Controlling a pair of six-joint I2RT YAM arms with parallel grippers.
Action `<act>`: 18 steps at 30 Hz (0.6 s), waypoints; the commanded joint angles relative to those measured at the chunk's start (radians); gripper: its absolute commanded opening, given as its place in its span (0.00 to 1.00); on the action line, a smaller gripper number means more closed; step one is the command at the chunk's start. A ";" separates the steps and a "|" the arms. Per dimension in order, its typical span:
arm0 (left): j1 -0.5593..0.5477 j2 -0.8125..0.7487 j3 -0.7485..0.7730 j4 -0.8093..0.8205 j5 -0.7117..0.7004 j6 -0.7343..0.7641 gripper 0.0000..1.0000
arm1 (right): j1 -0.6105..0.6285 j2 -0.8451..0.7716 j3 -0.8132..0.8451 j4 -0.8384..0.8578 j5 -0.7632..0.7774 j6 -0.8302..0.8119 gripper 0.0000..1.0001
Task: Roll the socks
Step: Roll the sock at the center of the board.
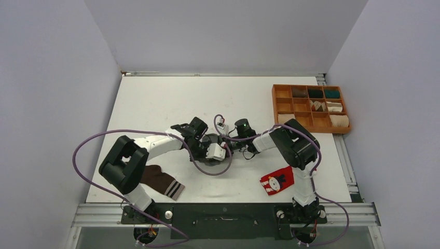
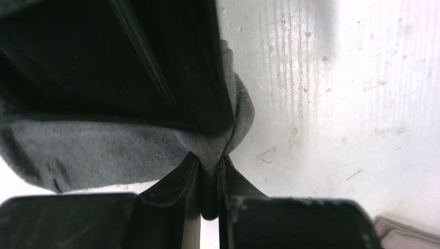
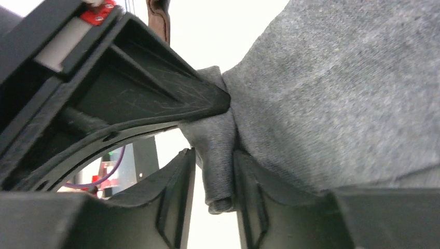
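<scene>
The plain grey sock [image 2: 104, 150] is held off the table between my two grippers at mid-table. My left gripper [image 2: 210, 187] is shut on a pinched fold of it. My right gripper [image 3: 212, 176] is opening around another fold of the same sock [image 3: 337, 93], with the fabric lying against its right finger. In the top view both grippers, left [image 1: 206, 140] and right [image 1: 225, 144], meet tip to tip and hide most of the sock. The dark brown sock with a striped cuff [image 1: 162, 181] lies flat under the left arm. The red sock with a white figure [image 1: 276, 180] lies by the right arm's base.
A wooden compartment tray [image 1: 275, 104] stands at the far right, with rolled bundles in several cells. A purple cable [image 1: 93, 140] loops over the table's left side. Grey walls close in the left, back and right edges.
</scene>
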 commanded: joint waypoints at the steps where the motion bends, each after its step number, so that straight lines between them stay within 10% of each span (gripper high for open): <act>1: 0.034 0.076 0.095 -0.203 0.086 -0.091 0.00 | -0.011 -0.080 -0.040 -0.055 0.137 -0.109 0.43; 12: 0.179 0.299 0.241 -0.409 0.266 -0.153 0.00 | -0.053 -0.346 -0.236 0.026 0.197 -0.232 0.71; 18: 0.202 0.432 0.364 -0.534 0.354 -0.146 0.00 | 0.064 -0.598 -0.469 0.241 0.464 -0.575 0.81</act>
